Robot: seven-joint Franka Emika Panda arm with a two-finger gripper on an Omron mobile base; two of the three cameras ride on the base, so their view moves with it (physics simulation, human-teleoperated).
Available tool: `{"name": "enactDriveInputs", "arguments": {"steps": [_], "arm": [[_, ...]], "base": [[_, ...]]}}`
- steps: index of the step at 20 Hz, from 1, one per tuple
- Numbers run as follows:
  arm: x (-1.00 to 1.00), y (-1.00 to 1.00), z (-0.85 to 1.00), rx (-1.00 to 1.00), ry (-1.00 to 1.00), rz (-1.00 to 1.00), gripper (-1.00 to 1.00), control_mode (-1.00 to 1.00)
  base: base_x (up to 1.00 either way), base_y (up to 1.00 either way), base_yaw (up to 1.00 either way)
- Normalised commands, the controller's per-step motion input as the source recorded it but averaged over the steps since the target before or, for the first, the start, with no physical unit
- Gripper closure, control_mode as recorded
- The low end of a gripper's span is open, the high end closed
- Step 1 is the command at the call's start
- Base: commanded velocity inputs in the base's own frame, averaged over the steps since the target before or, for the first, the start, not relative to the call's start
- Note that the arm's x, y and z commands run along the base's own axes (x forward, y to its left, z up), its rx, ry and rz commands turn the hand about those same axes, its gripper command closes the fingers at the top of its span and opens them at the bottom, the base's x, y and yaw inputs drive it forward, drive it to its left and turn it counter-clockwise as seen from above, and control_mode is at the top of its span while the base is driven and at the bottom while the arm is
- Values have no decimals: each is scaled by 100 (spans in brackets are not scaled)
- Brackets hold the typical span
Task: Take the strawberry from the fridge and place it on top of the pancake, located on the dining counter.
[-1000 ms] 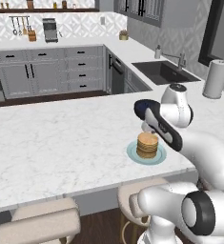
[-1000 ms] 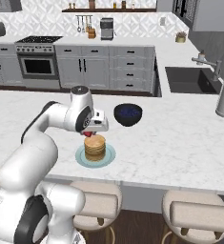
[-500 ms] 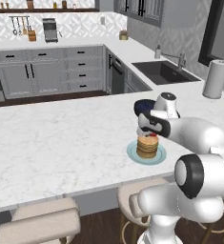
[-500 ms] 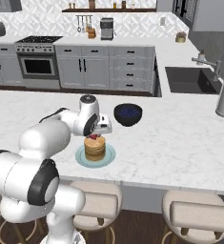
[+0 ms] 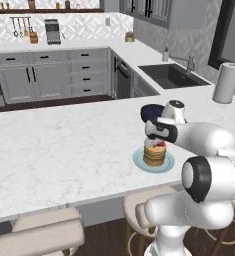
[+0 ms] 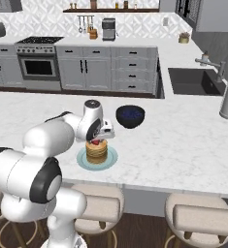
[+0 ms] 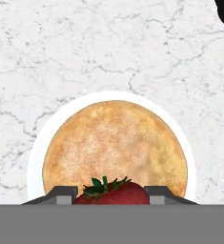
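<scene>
My gripper [image 5: 154, 142] hangs just above the pancake [image 5: 154, 155], shut on the strawberry [image 7: 112, 194]. In the hand view the red berry with its green leaves sits between the two fingertips [image 7: 61, 194], over the near edge of the tan pancake [image 7: 114, 143]. The pancake stack [image 6: 96, 151] rests on a pale teal plate [image 6: 81, 159] on the white marble dining counter [image 6: 183, 140]. From the right base view the strawberry [image 6: 94, 142] shows as a red spot right at the top of the stack. The fridge is out of view.
A dark bowl [image 6: 130, 116] stands on the counter just behind the plate [image 5: 137, 159]. Beige stools [image 6: 203, 218] line the counter's near side. A paper towel roll [image 5: 224, 82] and a sink [image 5: 171, 75] lie at the far right.
The hand has come down a little over the pancake with the strawberry still held. The arm's elbow has swung up higher.
</scene>
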Motion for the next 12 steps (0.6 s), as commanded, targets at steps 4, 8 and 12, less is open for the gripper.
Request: {"name": "enactDriveInputs", "arguments": {"steps": [4,8,12], "arm": [[0,0,-4,0,0,4,100,-100],[16,0,0,-4,0,3,100,-100],[17,0,0,-2,0,3,100,-100]], "base": [[0,0,0],[0,0,0],[0,0,0]]}}
